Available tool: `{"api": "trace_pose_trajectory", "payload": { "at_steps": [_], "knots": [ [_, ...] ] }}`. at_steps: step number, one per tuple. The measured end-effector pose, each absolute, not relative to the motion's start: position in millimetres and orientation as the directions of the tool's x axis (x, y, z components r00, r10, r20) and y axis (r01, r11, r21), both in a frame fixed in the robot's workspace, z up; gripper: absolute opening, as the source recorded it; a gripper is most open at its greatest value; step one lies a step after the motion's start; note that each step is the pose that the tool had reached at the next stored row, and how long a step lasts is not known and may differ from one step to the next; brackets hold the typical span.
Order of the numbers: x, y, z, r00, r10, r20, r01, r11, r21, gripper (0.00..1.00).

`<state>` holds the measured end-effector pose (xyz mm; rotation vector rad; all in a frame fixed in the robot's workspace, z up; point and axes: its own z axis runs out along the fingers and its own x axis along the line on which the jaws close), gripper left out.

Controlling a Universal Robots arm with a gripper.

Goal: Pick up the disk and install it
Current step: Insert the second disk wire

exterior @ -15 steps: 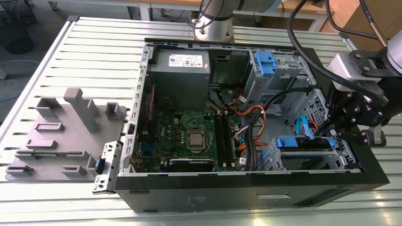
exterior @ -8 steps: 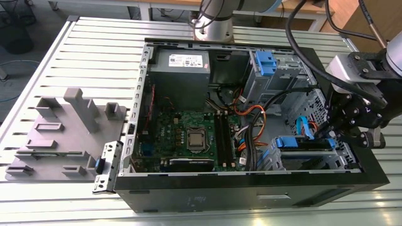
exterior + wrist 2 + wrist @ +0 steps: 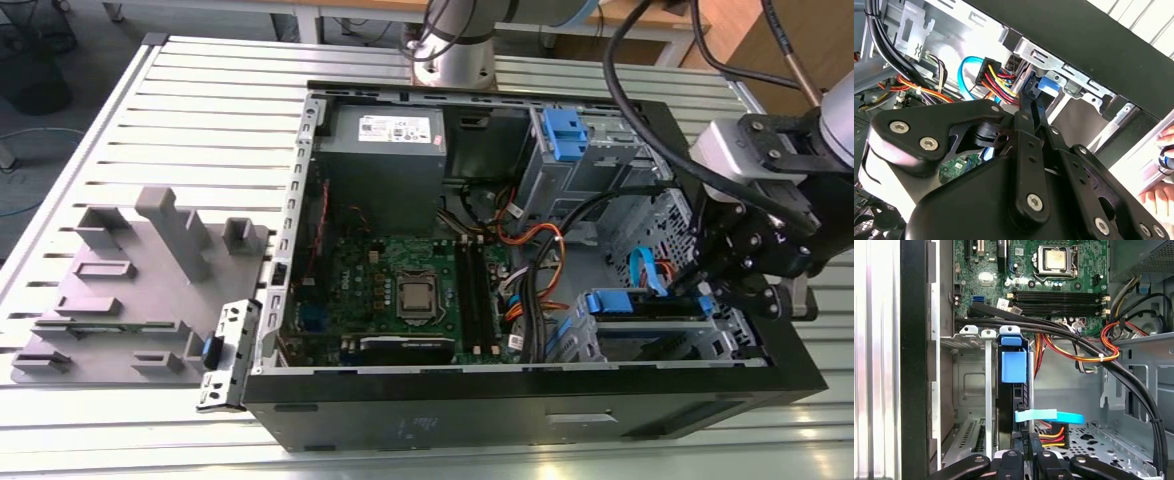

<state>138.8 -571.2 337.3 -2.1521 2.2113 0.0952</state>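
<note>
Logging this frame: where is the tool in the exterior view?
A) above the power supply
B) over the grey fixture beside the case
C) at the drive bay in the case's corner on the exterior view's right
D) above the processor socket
C: the tool reaches into the computer case at the drive bay, where the disk stands on edge.

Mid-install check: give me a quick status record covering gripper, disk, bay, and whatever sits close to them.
gripper: shut on the disk, reaching down inside the open computer case
disk: edge-on in the first wrist view, standing between the metal walls of the drive bay
blue side rail: on the disk's far end from the gripper
drive bay location: case corner toward the exterior view's right
nearby: light-blue cable and a red-yellow wire bundle right beside the disk
</note>
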Motion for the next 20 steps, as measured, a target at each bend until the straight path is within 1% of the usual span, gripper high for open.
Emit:
{"api": "trace_pose_trajectory", "payload": {
  "at_steps": [20],
  "knots": [
    [136.7,-572.3,333.0,-0.047,-0.996,-0.082,-0.999,0.047,0.006,0.17]
  ]
}}
